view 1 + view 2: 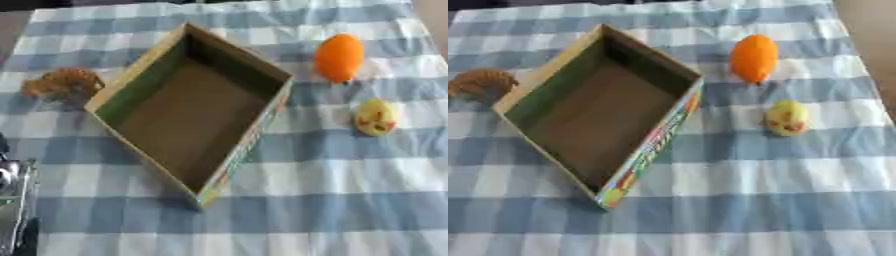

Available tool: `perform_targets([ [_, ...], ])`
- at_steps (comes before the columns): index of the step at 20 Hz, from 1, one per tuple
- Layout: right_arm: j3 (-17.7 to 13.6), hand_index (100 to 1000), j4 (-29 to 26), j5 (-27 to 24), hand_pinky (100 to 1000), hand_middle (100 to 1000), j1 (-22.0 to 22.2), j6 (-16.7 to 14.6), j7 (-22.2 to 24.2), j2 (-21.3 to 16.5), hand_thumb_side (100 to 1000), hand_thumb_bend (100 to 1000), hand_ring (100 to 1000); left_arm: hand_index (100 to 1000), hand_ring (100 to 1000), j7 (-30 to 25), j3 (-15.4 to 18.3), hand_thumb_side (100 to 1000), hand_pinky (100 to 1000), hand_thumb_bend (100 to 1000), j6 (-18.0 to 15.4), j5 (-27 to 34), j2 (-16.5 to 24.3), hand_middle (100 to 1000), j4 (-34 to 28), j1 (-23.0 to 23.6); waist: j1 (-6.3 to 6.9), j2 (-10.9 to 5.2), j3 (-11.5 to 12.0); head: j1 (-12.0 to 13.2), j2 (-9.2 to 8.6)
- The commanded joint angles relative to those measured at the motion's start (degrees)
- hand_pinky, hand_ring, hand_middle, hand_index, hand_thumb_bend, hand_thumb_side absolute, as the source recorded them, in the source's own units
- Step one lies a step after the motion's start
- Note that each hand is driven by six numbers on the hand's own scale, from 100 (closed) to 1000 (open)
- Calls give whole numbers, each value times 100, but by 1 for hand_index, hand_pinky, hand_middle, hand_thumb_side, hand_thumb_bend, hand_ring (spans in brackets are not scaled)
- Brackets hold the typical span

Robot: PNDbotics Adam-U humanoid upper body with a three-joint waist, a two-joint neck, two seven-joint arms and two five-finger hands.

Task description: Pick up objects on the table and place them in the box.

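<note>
Even, soft daylight; whole scene blurred; box [194,116] interior shaded dark; faint shadows under orange object [339,57]

1. The tablecloth [350,200] was woven cloth, matt, in blue and white checks.
2. The box [254,135] looked like cardboard: matt inside, with a brown floor and green walls, printed in bright colours on its outer wall.
3. The orange object [339,56] had a smooth, faintly glossy skin.
4. The yellow object [375,117] looked smooth.
5. The brown object [63,84] looked rough and bristly.
6. The silvery part [13,200] at the lower left edge looked like shiny metal.
</note>
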Motion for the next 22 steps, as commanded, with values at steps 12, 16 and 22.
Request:
perform_targets([
  [12,-20,764,-110,60,667,608,-98,33,52,-204,480,100,805,777,607,15,12,905,476,100,2,-1,31,579,-97,-34,-48,-163,11,-15,-39],
  [16,110,763,-110,227,674,614,-141,156,180,-502,528,100,813,777,607,7,7,905,476,100,5,2,45,578,-97,-22,-56,-175,19,-53,39],
  [22,329,770,-110,611,690,636,-230,404,563,-923,622,100,826,777,607,-15,-13,904,476,100,5,8,47,579,-97,-29,-71,-181,23,-93,135],
])
